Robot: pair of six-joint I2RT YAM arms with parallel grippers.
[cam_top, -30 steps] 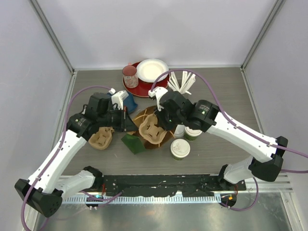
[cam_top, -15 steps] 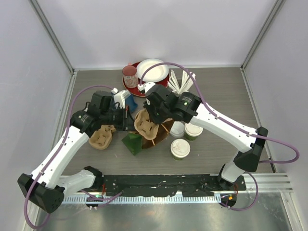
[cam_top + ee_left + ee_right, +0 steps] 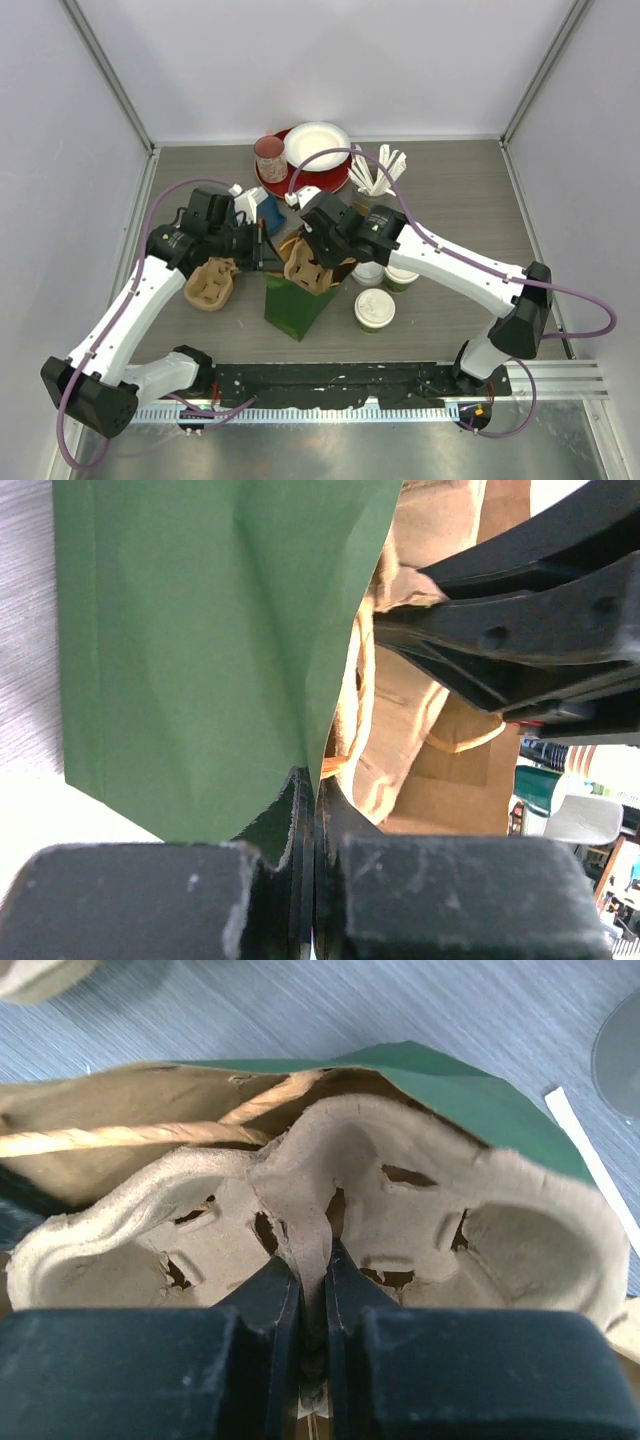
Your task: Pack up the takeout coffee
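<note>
Two green takeout coffee cups and a clear, whitish cup stand right of centre: one with a white lid [image 3: 374, 309], and two more [image 3: 401, 277] [image 3: 368, 272] partly under the right arm. A green paper bag [image 3: 295, 305] [image 3: 200, 630] stands upright with its mouth open. My left gripper [image 3: 262, 253] [image 3: 315, 785] is shut on the bag's rim. My right gripper [image 3: 318, 256] [image 3: 312, 1270] is shut on the middle ridge of a brown moulded cup carrier [image 3: 306, 268] [image 3: 420, 1200], which sits tilted in the bag's mouth. The carrier's cup wells hold nothing.
A second cup carrier [image 3: 209, 285] lies left of the bag. At the back are a red plate [image 3: 275, 184] with a white plate [image 3: 318, 145], a pink cup [image 3: 270, 157], wooden stirrers [image 3: 378, 170] and a blue object [image 3: 271, 213]. The bag's twine handle [image 3: 120, 1138] lies beside the carrier.
The right gripper has carried the carrier left and down into the bag's mouth. The bag, tilted before, now stands upright under the left gripper's hold.
</note>
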